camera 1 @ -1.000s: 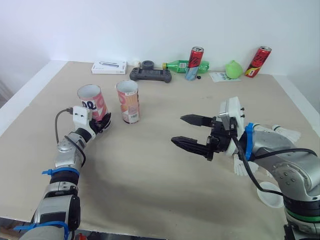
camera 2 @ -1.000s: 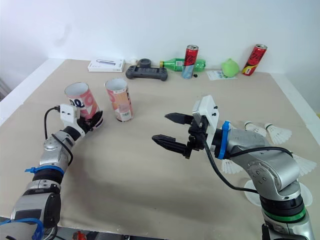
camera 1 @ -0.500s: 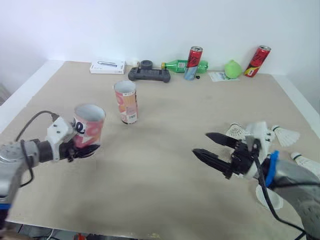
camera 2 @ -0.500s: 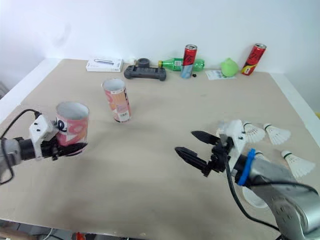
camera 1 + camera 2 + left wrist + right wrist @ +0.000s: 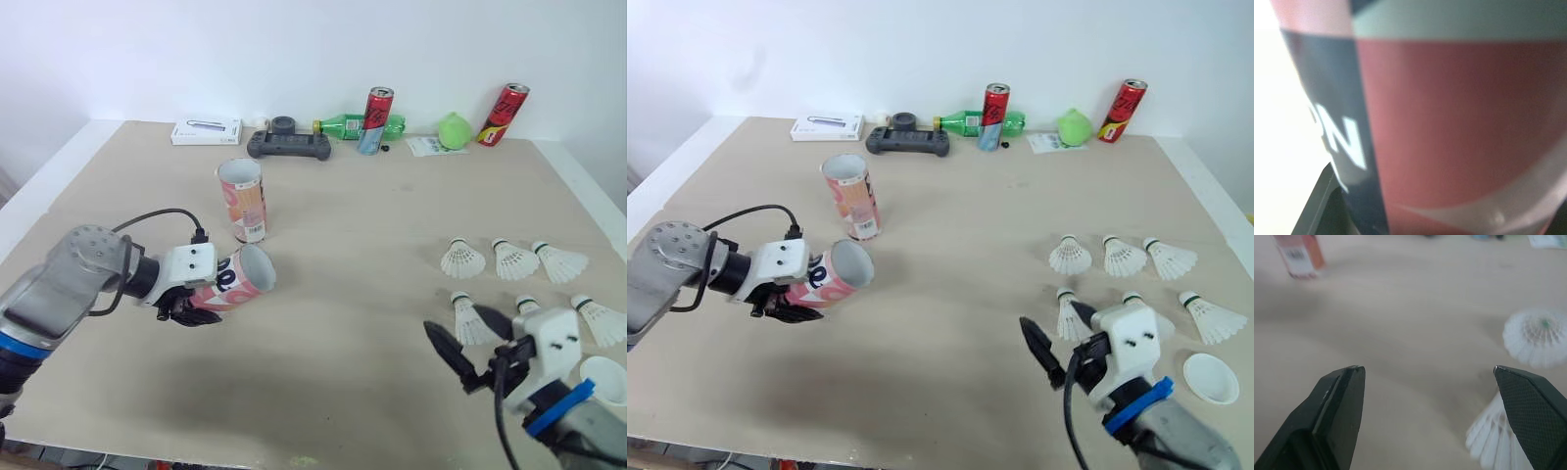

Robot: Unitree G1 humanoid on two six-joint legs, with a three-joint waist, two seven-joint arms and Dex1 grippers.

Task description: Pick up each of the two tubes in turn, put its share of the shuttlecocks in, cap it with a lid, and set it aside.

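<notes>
Tipped since half a second back: tube, then upright in the grip at the left, now tilted partway over the left-middle of the table, open mouth turned toward the robot's right. Held clear of the surface or brushing it, cannot tell. Left gripper clamped on the closed end, black fingers narrow around the wall from below. Pink, red and dark-blue label pressed right up against the left wrist view.

Also shifted: right gripper, pulled back from mid-table to the near right edge. Fingers spread wide, holding nothing, pointing out across the table.

Second tube upright and open-topped, just behind the held one, apart from it.

Six shuttlecocks loose on the right side, in two rows of three, skirts mostly toward the near right. Back row well apart from the right gripper. Front row nearer: its leftmost one just beside one right finger, contact unclear; the middle one partly hidden behind the gripper housing.

White lid flat near the front right corner, just right of the right gripper.

Along the far edge, left to right: white box, dark controller, green bottle on its side, two red cans standing, the second one leaning at the far right, with a small green lump between them.
</notes>
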